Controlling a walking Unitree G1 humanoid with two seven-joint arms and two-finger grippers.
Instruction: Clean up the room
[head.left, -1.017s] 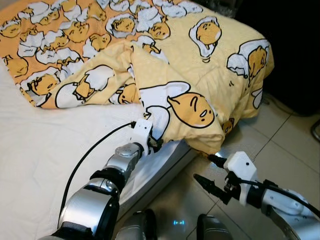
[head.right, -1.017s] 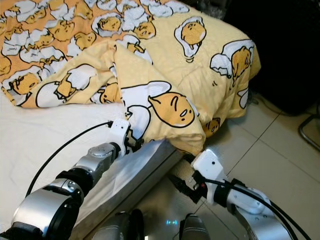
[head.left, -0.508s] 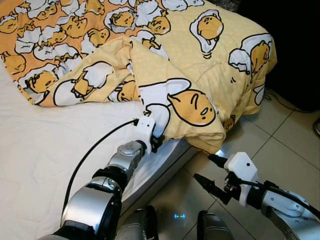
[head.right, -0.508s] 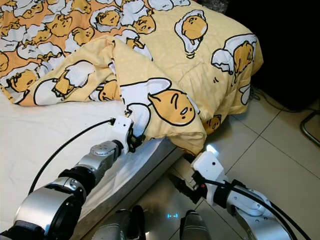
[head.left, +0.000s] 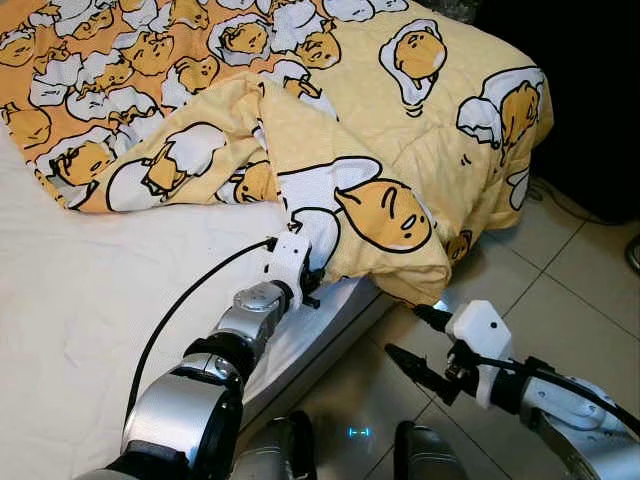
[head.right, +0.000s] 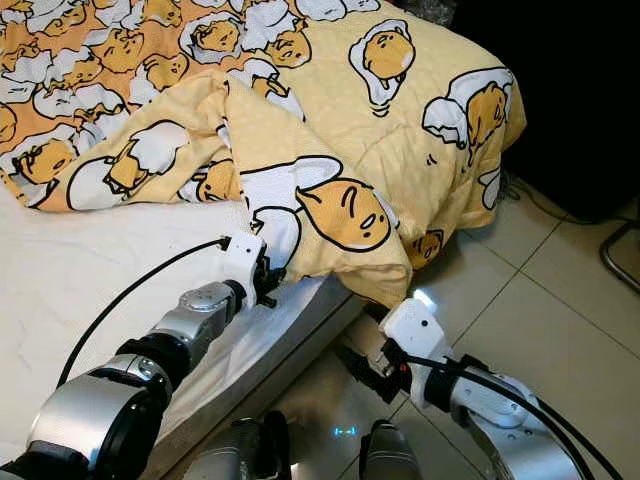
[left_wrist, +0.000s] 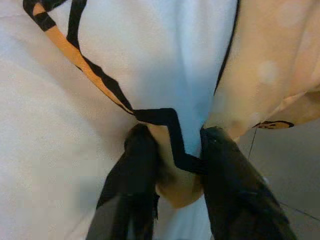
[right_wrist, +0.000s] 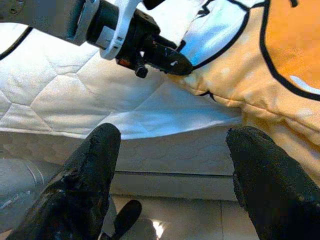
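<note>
A yellow quilt (head.left: 400, 120) printed with egg-yolk cartoon figures lies rumpled over the far part of the bed, one corner hanging off the bed's end. My left gripper (head.left: 312, 283) is at the quilt's folded edge on the white mattress (head.left: 90, 290). Its two black fingers (left_wrist: 137, 165) are shut on a fold of the quilt (left_wrist: 175, 155). My right gripper (head.left: 412, 343) hovers open over the tiled floor beside the bed corner, below the hanging quilt corner (head.left: 425, 285), with nothing between its fingers (right_wrist: 95, 165).
Beige floor tiles (head.left: 570, 290) run along the right of the bed. A dark area (head.left: 600, 90) lies beyond the bed's far right corner. My feet (head.left: 290, 455) stand close to the mattress side (right_wrist: 165, 155).
The view has shifted slightly as the camera moved. My left gripper has closed on the quilt edge. My right gripper has edged a little left toward the bed.
</note>
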